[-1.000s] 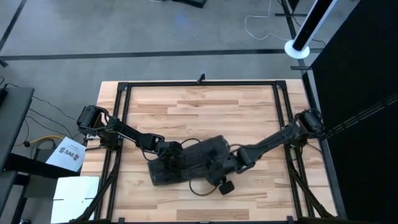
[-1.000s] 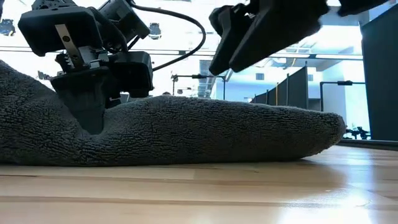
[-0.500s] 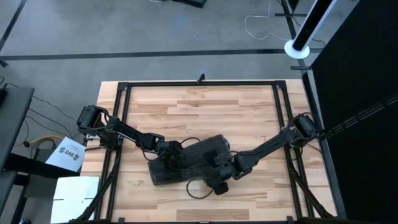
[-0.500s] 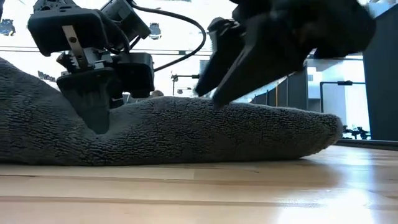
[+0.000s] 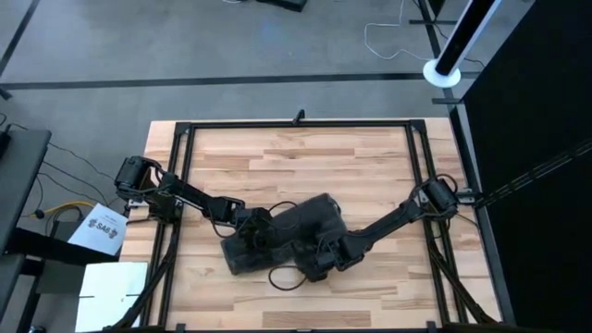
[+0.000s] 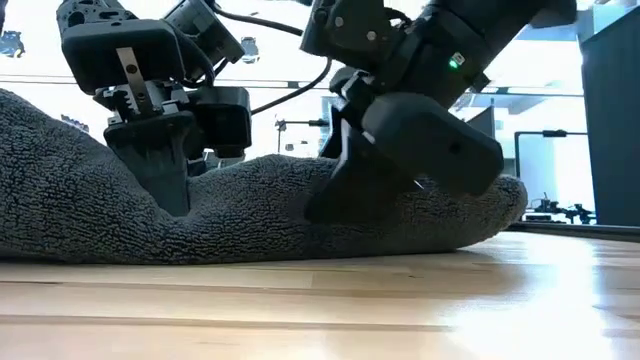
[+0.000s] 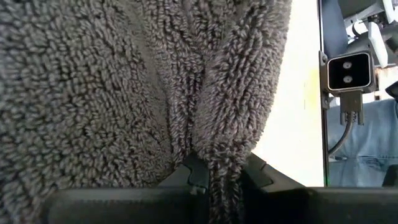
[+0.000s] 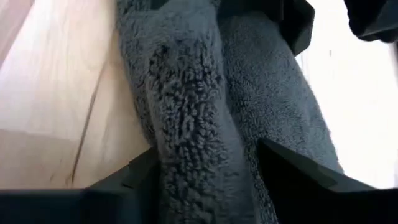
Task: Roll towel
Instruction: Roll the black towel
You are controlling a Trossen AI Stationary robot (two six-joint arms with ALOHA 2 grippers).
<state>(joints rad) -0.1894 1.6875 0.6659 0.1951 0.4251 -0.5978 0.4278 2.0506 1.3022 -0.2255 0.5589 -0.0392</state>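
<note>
Towel (image 5: 282, 239) lies bunched near the table's (image 5: 305, 157) 6 o'clock edge. Your left gripper (image 5: 250, 239) pinches a fold at its 9 o'clock end; your right gripper (image 5: 319, 261), at its 5 o'clock corner, straddles a ridge.

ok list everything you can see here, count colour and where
towel: one, dark charcoal grey, bunched on the front middle of the table
table: one, light wood planks with a black frame around its edge
paper sheets: two, white, on the floor off the table's left edge
cables: several, dark and yellow, left of the table
left gripper: one, black, shut on a fold at the towel's left end
right gripper: one, black, straddling a towel fold at its front right
</note>
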